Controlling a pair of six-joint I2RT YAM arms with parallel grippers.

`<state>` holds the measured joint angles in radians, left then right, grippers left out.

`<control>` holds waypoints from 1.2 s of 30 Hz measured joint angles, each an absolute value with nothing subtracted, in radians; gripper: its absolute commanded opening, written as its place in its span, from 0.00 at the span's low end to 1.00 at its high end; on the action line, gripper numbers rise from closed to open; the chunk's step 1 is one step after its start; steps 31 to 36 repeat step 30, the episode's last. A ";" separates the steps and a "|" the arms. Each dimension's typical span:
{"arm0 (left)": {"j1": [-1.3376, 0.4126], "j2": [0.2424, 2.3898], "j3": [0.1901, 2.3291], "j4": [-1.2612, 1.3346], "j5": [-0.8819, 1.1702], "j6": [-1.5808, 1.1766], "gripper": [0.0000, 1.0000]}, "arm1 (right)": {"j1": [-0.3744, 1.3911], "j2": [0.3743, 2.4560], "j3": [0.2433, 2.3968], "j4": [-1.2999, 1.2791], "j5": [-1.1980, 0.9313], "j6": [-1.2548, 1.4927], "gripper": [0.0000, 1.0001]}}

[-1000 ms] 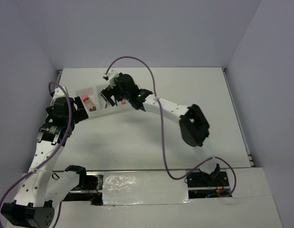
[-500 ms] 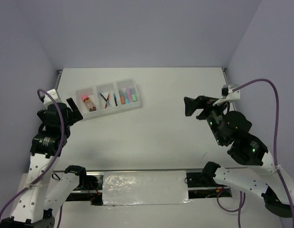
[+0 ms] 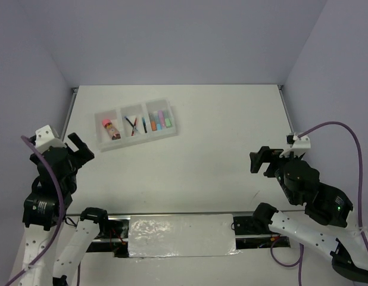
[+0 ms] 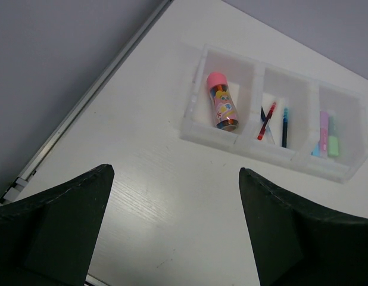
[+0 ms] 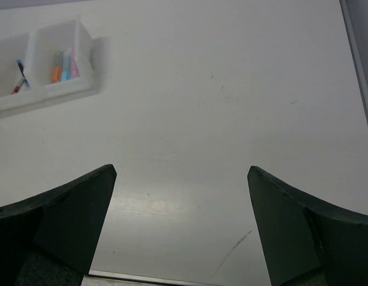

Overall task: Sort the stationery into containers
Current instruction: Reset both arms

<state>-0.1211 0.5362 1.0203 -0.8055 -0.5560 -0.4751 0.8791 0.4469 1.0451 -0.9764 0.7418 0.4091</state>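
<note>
So you've got the tray (image 3: 138, 141) sitting toward the far left of the surface (image 3: 225, 131), turned a little off square, and everything's in it. The pink-capped jar (image 3: 111, 128) lies on its side in the left compartment, cap pointing to the far end. The middle one holds the thin pens (image 3: 135, 125); in the left wrist view you can pick out the red pen (image 4: 267, 121) lying slanted and the blue pen (image 4: 284, 127) just beside it, with a dark one partly hidden behind the red. The highlighters (image 3: 161, 119) are packed side by side in the right compartment, and from the right wrist view you can make out orange, blue and pink next to each other.

Both arms are pulled in near their bases, well apart from the tray. Your left end effector (image 3: 80, 149) hangs over the near left edge with its fingers spread wide and nothing between them. The right end effector (image 3: 259, 159) is the same deal over the near right side: spread, holding nothing, bare surface below it.
</note>
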 measured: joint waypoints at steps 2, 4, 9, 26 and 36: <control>-0.121 0.497 1.010 -0.803 -0.556 -0.476 0.99 | 0.879 0.448 1.029 -0.991 0.740 0.413 1.00; -0.121 0.472 0.997 -0.804 -0.556 -0.478 0.99 | 0.879 0.452 1.015 -0.995 0.736 0.414 1.00; -0.121 0.445 0.953 -0.801 -0.556 -0.479 0.99 | 0.879 0.484 1.011 -0.997 0.738 0.416 1.00; -0.121 0.464 0.926 -0.781 -0.530 -0.479 0.99 | 0.879 0.453 1.000 -1.007 0.775 0.466 1.00; -0.121 0.469 0.925 -0.781 -0.522 -0.479 0.99 | 0.879 0.449 0.992 -1.008 0.780 0.476 1.00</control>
